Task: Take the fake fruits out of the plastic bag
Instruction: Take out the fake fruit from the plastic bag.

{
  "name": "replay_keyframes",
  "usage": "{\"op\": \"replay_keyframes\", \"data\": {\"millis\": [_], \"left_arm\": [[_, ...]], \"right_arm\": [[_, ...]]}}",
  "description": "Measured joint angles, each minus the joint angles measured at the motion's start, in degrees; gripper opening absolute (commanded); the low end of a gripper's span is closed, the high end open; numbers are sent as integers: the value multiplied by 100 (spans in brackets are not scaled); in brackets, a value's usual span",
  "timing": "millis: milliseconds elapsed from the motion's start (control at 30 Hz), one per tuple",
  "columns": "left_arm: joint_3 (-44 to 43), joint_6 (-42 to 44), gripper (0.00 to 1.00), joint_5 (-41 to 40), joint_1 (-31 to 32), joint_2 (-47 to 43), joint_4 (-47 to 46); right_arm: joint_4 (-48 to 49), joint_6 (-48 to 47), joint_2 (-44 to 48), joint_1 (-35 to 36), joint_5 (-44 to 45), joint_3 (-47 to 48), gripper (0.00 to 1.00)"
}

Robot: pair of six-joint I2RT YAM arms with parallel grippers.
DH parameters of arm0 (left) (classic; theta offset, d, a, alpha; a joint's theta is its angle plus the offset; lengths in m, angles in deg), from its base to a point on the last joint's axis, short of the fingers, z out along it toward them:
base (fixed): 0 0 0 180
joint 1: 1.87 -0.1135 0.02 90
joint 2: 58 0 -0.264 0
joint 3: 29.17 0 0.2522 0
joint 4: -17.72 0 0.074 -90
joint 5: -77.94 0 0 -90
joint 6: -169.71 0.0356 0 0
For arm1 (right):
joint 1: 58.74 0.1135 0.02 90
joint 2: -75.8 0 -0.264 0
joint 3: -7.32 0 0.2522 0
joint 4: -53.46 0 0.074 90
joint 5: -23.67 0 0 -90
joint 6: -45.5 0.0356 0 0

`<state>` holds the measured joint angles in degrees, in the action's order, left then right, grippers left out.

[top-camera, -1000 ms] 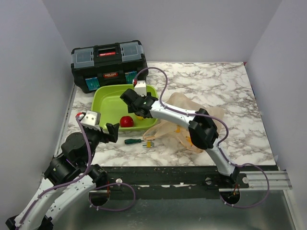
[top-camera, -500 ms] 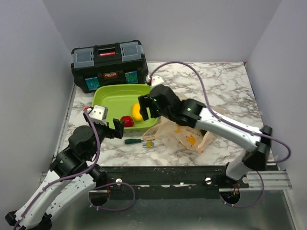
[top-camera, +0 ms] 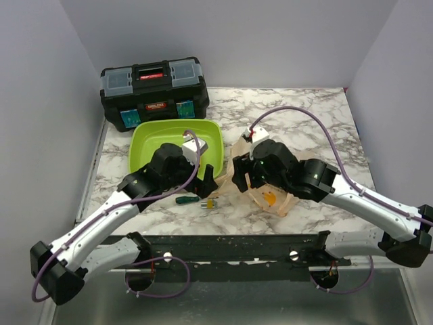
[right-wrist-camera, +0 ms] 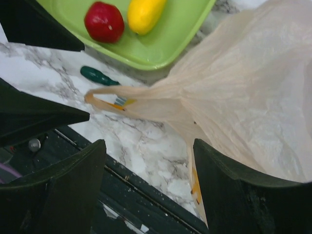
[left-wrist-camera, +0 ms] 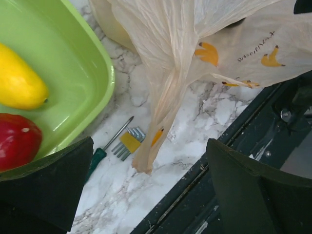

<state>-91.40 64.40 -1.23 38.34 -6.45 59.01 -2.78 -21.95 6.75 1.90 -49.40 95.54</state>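
The peach-orange plastic bag (top-camera: 274, 193) lies crumpled on the marble right of the lime-green tray (top-camera: 145, 139). It fills much of the left wrist view (left-wrist-camera: 195, 44) and the right wrist view (right-wrist-camera: 243, 87). A yellow oblong fruit (left-wrist-camera: 17, 83) lies in the tray next to a shiny red ball (left-wrist-camera: 14, 141); both also show in the right wrist view, the fruit (right-wrist-camera: 144, 12) and the ball (right-wrist-camera: 104, 22). My left gripper (left-wrist-camera: 151, 190) is open and empty over the bag's handle tip. My right gripper (right-wrist-camera: 148, 190) is open and empty above the bag's near edge. Other fruits are hidden.
A green-handled screwdriver (top-camera: 186, 200) and a yellow hex-key set (top-camera: 210, 202) lie on the marble near the tray's near corner. A black toolbox (top-camera: 154, 91) stands behind the tray. The black rail (top-camera: 230, 247) runs along the table's near edge.
My right gripper drew back from the tray to above the bag, leaving the yellow fruit in the tray. My left arm swung right across the tray's near edge toward the bag.
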Motion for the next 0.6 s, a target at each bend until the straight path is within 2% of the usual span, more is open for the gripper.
{"op": "replay_keyframes", "data": {"millis": [133, 400, 467, 600], "left_arm": [[-179, -146, 94, 341, -2, 621, 42], [-393, -258, 74, 509, -2, 1504, 188], [-393, -297, 68, 511, -7, 1681, 223], [-393, -348, 50, 476, -9, 1788, 258]], "right_arm": [[-160, 199, 179, 0, 7, -411, 72], [-229, 267, -2, 0, 120, -662, 66], [-225, 177, -208, 0, 356, -669, 66], [-105, -234, -542, 0, 841, -859, 64]]}}
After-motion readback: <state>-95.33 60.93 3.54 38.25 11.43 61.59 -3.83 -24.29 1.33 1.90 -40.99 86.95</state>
